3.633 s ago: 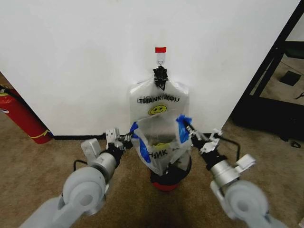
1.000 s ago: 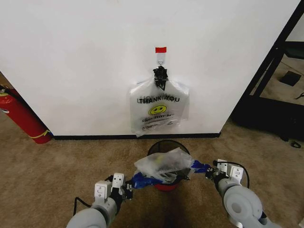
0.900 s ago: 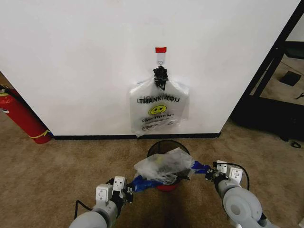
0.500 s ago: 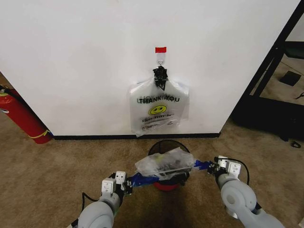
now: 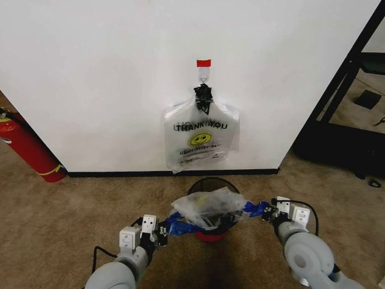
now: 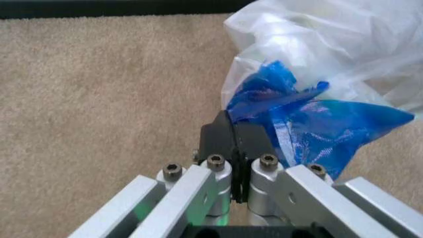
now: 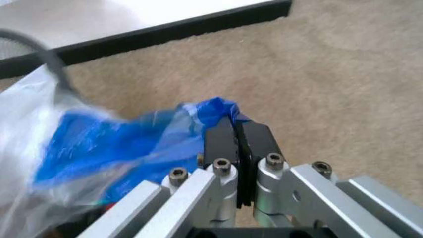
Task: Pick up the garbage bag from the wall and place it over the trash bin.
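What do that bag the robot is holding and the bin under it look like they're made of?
The garbage bag looks like thin translucent plastic: crinkled and see-through, with blue parts where the left gripper and right gripper pinch it. The trash bin looks like black mesh, probably metal, with a red base.

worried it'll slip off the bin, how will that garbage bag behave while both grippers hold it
Probably floppy: the garbage bag sags and crumples between the left gripper and right gripper. Likely very light, thin and see-through. It may slide off the trash bin easily.
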`<state>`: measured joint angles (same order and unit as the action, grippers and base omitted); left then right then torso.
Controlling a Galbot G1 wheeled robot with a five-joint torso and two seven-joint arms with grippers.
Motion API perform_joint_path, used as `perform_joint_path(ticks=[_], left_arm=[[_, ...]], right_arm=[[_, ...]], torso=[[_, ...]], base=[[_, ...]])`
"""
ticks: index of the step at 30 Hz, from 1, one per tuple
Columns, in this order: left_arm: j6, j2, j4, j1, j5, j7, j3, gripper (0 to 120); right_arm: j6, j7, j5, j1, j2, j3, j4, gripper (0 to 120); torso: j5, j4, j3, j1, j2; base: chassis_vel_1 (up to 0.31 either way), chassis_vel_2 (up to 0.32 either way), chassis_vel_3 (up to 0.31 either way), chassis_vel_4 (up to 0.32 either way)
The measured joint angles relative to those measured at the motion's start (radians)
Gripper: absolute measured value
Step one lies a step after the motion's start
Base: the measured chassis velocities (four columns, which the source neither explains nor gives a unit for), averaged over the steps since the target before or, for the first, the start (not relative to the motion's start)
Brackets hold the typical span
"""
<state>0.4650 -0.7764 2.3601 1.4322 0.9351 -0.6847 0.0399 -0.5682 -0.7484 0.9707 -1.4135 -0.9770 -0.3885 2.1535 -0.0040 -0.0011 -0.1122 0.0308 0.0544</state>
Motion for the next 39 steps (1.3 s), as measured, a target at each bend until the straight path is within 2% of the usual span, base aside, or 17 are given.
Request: perform_joint_path(ticks=[10,11,14,15,18,21,25,26,33,34,37,39], left_arm=[[0.021,0.001,0.059,0.034,0.003,-0.010,0.010,0],[0.023,-0.002,0.072,0.045,0.002,-0.011,0.010,7],[0.032,-0.008,0.091,0.083,-0.004,-0.015,0.014,15],[0.040,-0.008,0.101,0.116,-0.005,-0.023,0.016,15],[0.044,-0.011,0.111,0.166,-0.015,-0.027,0.023,4],[0.042,-0.015,0.110,0.156,-0.013,-0.027,0.024,5],[0.046,-0.019,0.109,0.101,0.026,-0.033,0.032,20],[0.046,-0.019,0.109,0.101,0.026,-0.033,0.032,20],[0.060,-0.011,0.139,0.095,0.132,-0.065,0.072,51],[0.060,-0.011,0.139,0.095,0.132,-0.065,0.072,51],[0.045,-0.019,0.142,0.085,0.244,-0.095,0.093,63],[0.034,-0.033,0.142,0.059,0.380,-0.152,0.103,72]], right_arm=[[-0.020,-0.013,0.009,-0.052,0.008,-0.035,0.084,0],[-0.022,-0.014,0.009,-0.064,0.008,-0.038,0.107,0],[-0.030,-0.015,0.010,-0.090,0.008,-0.049,0.140,0],[-0.037,-0.019,0.007,-0.112,0.011,-0.053,0.155,0],[-0.043,-0.022,-0.001,-0.137,0.013,-0.054,0.163,0],[-0.038,-0.026,0.000,-0.123,0.009,-0.053,0.149,0],[-0.007,-0.026,0.010,-0.076,-0.001,-0.047,0.109,0],[-0.007,-0.026,0.010,-0.076,-0.001,-0.047,0.109,0],[0.025,-0.014,0.011,-0.033,-0.012,-0.040,0.050,0],[0.025,-0.014,0.011,-0.033,-0.012,-0.040,0.050,0],[0.025,-0.012,0.009,-0.017,-0.014,-0.034,0.033,0],[0.025,-0.010,0.006,-0.016,-0.016,-0.035,0.029,0]], torso=[[0.0001,0.0000,0.000,0.000,0.000],[-0.0002,0.0000,0.000,0.000,0.000],[-0.0002,0.0001,0.000,0.000,0.000],[-0.0001,-0.0001,0.000,0.000,0.000],[0.0000,0.0001,0.000,0.000,0.000],[-0.0002,0.0001,0.000,0.000,0.000],[0.0000,0.0000,0.000,0.000,0.000],[0.0000,0.0000,0.000,0.000,0.000],[0.0000,0.0001,0.000,0.000,0.000],[0.0000,0.0001,0.000,0.000,0.000],[0.0000,0.0002,0.000,0.000,0.000],[0.0000,0.0000,0.000,0.000,0.000]], base=[[0.000,0.000,0.000,0.000],[0.000,0.000,0.000,0.000],[0.000,0.000,0.000,0.000],[0.000,0.000,0.000,0.000],[0.000,0.000,0.000,0.000],[0.000,0.000,0.000,0.000],[0.000,0.000,0.000,0.000],[0.000,0.000,0.000,0.000],[0.000,0.000,0.000,0.000],[0.000,0.000,0.000,0.000],[0.000,0.000,0.000,0.000],[0.000,0.000,0.000,0.000]])
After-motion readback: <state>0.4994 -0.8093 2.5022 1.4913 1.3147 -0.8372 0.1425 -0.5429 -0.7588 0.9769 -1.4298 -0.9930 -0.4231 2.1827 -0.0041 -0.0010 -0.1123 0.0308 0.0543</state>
